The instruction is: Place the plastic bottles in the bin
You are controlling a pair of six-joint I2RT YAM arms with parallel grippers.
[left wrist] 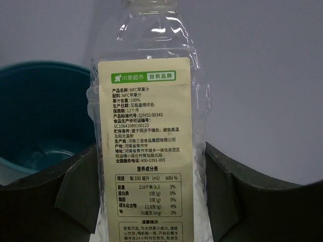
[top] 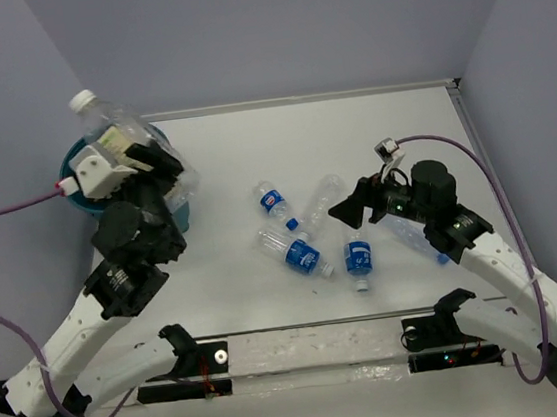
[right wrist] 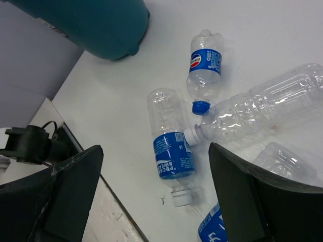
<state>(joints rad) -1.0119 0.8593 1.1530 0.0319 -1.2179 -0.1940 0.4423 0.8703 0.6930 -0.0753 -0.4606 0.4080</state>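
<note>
My left gripper point(top: 123, 154) is shut on the cream-labelled plastic bottle point(top: 108, 127) and holds it cap-up, tilted, over the teal bin point(top: 181, 218) at the far left. In the left wrist view the bottle point(left wrist: 146, 126) fills the gap between my fingers point(left wrist: 70, 191), with the bin's rim point(left wrist: 40, 70) behind on the left. My right gripper point(top: 354, 210) is open and empty above the bottles lying mid-table: a blue-labelled one point(top: 275, 204), a clear one point(top: 323, 198), two more blue-labelled ones point(top: 296, 253) point(top: 358, 258). The right wrist view shows them too point(right wrist: 204, 63) point(right wrist: 267, 108) point(right wrist: 171, 146).
Another clear bottle point(right wrist: 282, 161) lies under my right arm, partly hidden point(top: 418, 238). A clear strip point(top: 315, 350) runs along the near edge between the arm bases. Grey walls close the back and sides. The bin's base point(right wrist: 96, 25) shows in the right wrist view.
</note>
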